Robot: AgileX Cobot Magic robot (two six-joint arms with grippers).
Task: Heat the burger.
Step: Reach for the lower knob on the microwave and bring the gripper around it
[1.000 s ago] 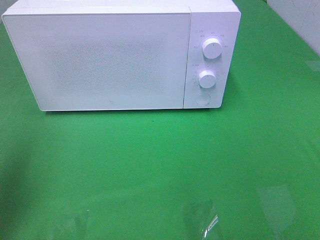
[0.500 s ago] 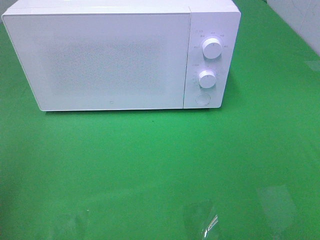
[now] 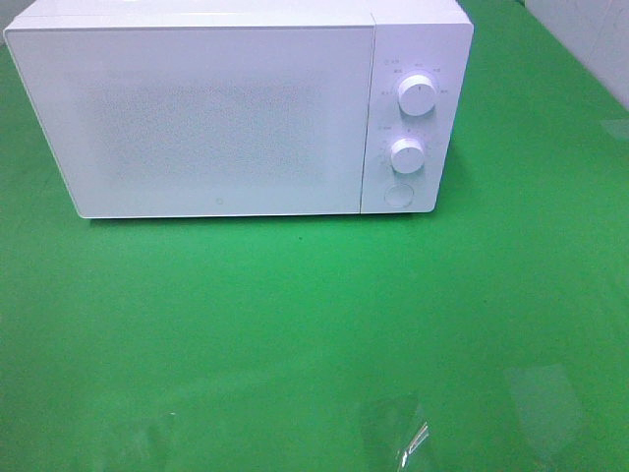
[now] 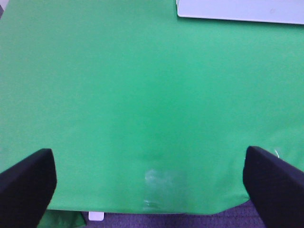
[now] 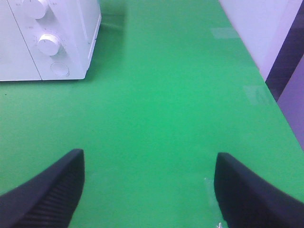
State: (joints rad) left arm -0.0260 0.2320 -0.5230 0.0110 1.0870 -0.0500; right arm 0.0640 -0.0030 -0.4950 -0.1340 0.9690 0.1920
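A: What containers were there, and what was in them?

B: Just one, a white microwave (image 3: 236, 108) at the back of the table. Its door (image 3: 197, 118) was shut and too frosted to see through, so I couldn't tell what it held.

A: And the burger?

B: It showed in none of the views. Whether it sat behind that door, I couldn't say.

A: The controls?

B: An upper knob (image 3: 418, 95), a lower knob (image 3: 407, 155) under it and a round button (image 3: 398, 194) below both, all on the panel right of the door.

A: The surface?

B: A green cloth (image 3: 314, 324) covered the table. Near the front edge it carried a few clear, shiny patches (image 3: 403, 433). A pale wall (image 3: 590, 39) ran along the right side, and past the front edge the left wrist view caught dark floor (image 4: 166, 219).

A: The grippers?

B: Neither showed in the high view. The left gripper (image 4: 148, 161) hung over the front of the cloth, well apart from the microwave, its black fingers (image 4: 28, 185) spread wide with only cloth between them. The right gripper (image 5: 149, 159) was spread too, fingers (image 5: 247, 190) apart over bare cloth, and its camera looked towards the knob end of the microwave.

A: Any change from a second before?

B: None that I could make out. The microwave stood in the same place, its door was shut as before, both knobs pointed the same way and the patches lay where they had been.
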